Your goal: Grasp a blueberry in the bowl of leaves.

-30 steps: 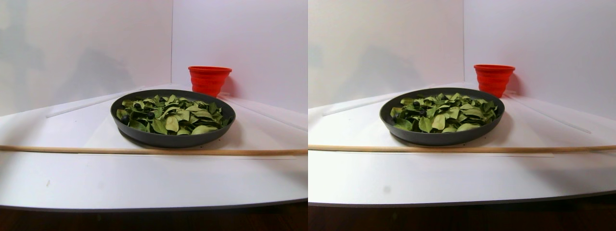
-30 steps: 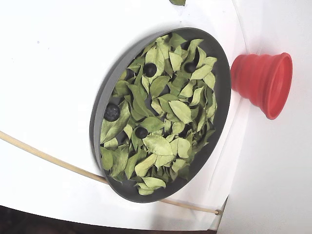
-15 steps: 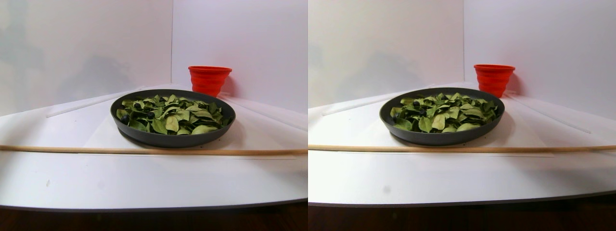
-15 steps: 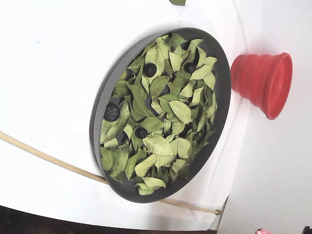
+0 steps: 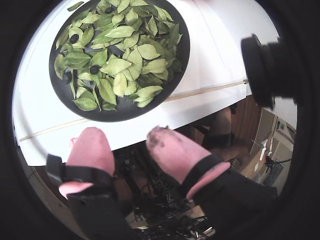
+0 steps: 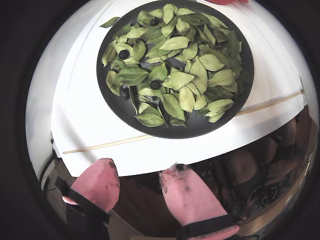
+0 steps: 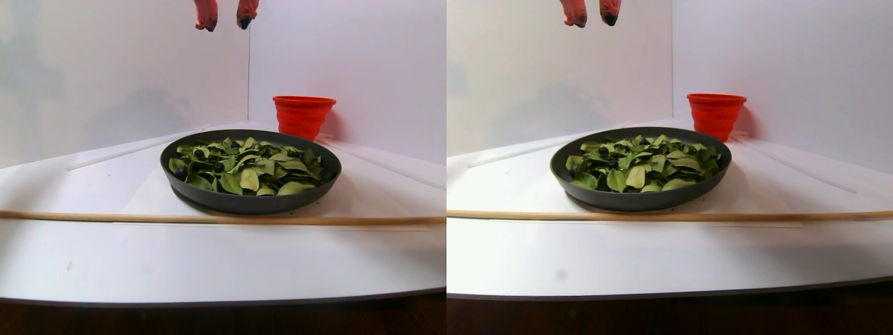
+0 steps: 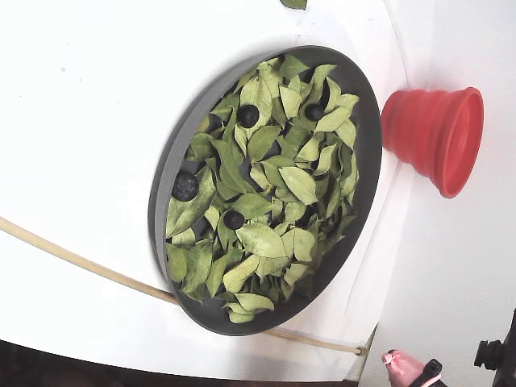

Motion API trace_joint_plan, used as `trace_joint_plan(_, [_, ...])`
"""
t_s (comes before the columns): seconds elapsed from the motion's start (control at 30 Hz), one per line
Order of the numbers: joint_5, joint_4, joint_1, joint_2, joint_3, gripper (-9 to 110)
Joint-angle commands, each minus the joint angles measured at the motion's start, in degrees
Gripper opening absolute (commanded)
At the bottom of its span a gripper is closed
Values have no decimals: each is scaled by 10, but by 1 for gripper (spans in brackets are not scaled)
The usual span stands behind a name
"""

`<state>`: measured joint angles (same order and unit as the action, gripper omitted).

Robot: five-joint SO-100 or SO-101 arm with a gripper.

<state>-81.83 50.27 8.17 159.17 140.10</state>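
I'm holding my gripper (image 6: 142,175) half open and empty, low in frame. Blueberry (image 6: 155,85) is sitting left-centre in the bowl of leaves (image 6: 177,132); I'm risking pinching leaves instead.

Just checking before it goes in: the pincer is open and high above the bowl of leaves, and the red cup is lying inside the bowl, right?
Not quite. The red cup stands outside the bowl of leaves, on the table behind its rim, as the stereo pair view shows. The rest holds: the pincer is open and high above the bowl.
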Motion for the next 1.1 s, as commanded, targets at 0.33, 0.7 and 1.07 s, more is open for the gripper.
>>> trace_joint_plan(0.33, [-43,-126,-18,-129,-17,16])
trace_joint_plan(0.7, [-66,-203,-21,-205,-14,16])
trace_joint_plan(1.07, [-78,-325,-23,-325,-15,17])
